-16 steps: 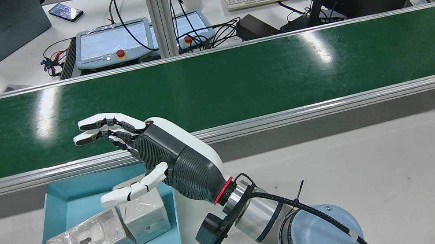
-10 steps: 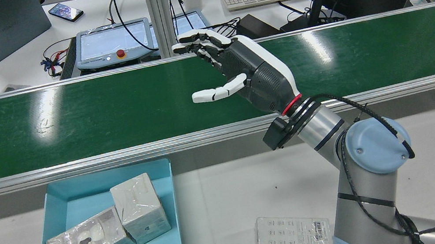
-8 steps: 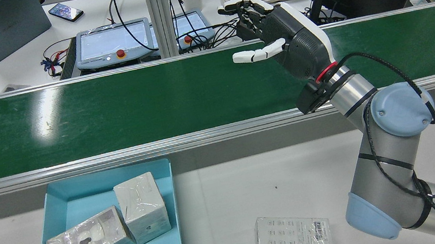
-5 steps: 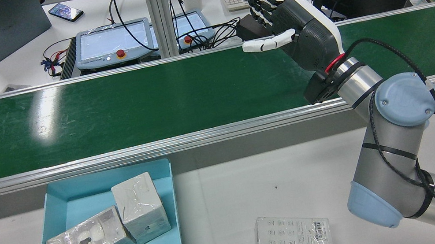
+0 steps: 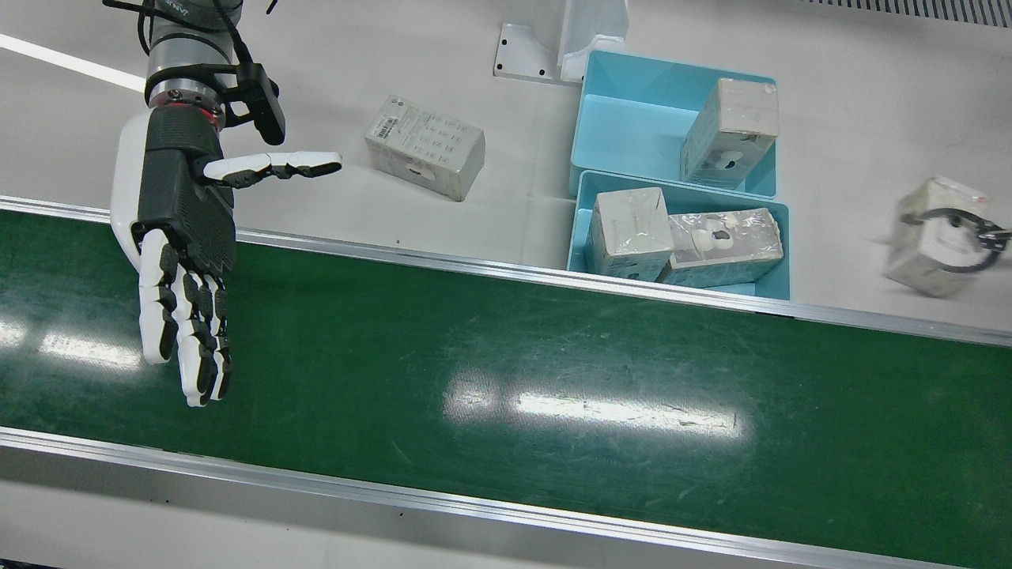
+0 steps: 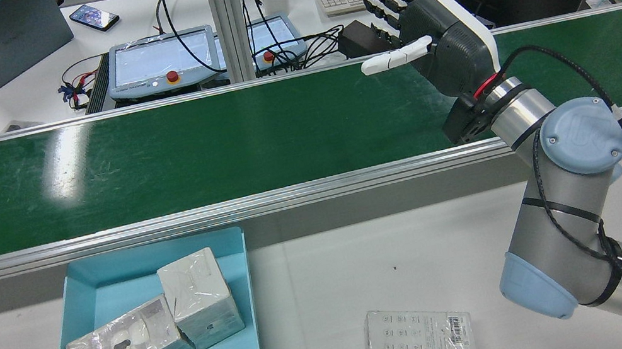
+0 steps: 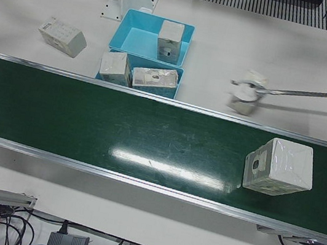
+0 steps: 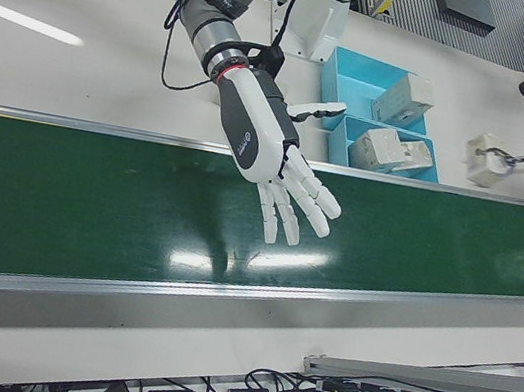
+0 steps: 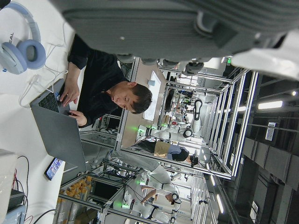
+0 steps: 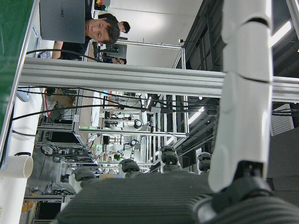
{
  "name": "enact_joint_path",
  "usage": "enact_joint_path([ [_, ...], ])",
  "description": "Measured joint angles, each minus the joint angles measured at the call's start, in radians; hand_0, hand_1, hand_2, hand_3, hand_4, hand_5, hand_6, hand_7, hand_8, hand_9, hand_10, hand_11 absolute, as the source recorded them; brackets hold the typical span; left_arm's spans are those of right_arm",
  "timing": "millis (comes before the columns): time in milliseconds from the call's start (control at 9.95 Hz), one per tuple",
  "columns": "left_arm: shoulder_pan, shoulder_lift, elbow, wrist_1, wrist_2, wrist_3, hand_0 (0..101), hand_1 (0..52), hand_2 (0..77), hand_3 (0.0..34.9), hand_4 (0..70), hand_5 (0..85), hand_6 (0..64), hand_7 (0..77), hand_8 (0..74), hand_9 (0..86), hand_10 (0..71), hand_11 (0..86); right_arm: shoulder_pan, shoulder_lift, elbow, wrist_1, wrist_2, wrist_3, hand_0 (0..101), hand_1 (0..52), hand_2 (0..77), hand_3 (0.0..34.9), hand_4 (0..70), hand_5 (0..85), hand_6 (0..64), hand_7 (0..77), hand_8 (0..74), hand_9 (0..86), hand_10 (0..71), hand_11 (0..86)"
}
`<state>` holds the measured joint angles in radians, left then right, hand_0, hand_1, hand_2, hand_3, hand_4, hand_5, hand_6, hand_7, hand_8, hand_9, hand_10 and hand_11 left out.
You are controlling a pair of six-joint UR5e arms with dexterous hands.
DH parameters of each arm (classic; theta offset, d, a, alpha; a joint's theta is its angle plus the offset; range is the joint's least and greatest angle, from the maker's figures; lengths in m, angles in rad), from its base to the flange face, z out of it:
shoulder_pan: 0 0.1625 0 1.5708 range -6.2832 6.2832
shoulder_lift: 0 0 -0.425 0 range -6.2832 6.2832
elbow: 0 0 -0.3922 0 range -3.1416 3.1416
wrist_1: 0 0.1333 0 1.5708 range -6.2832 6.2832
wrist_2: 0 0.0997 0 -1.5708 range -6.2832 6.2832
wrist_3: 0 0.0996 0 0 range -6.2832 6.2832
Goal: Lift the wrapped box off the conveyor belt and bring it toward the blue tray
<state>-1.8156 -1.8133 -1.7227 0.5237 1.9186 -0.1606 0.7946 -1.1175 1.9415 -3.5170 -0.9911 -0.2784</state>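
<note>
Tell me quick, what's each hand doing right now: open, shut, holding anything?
Right hand: open, holding nothing, above the conveyor belt.
Left hand: open, holding nothing.

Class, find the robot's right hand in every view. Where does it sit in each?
Front view: right hand upper left, over the green belt.
Rear view: right hand upper right.
Left-front view: absent.
Right-front view: right hand top centre.
Left hand view: absent.
Right hand view: its fingers at right.
Shared landmark: the green belt.
</note>
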Motion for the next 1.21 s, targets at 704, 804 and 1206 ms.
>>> enact_joint_path([
  [704,0.000,0.000,0.000,0.000,0.000,0.000,0,0.0,0.5,0.0,0.0,1.1,0.0,0.0,0.0,0.0,0.0,0.0,0.027,-0.028,0.023,-0.005,-0.045,0.005,58,21.8,1.6,29.5,0.0,9.3,0.0,3.8,4.9,1.1,0.0,1.6],
  [804,0.000,0.000,0.000,0.000,0.000,0.000,0,0.0,0.5,0.0,0.0,1.1,0.0,0.0,0.0,0.0,0.0,0.0,0.038,-0.037,0.024,-0.005,-0.049,0.014,60,21.8,1.6,29.1,0.0,7.6,0.0,3.3,5.5,1.6,0.0,1.6],
  [1206,0.000,0.000,0.000,0.000,0.000,0.000,0,0.0,0.5,0.0,0.0,1.1,0.0,0.0,0.0,0.0,0.0,0.0,0.046,-0.052,0.034,-0.006,-0.052,0.040,47,10.4,7.6,14.6,1.1,11.5,0.0,0.5,1.1,1.6,0.0,1.6],
])
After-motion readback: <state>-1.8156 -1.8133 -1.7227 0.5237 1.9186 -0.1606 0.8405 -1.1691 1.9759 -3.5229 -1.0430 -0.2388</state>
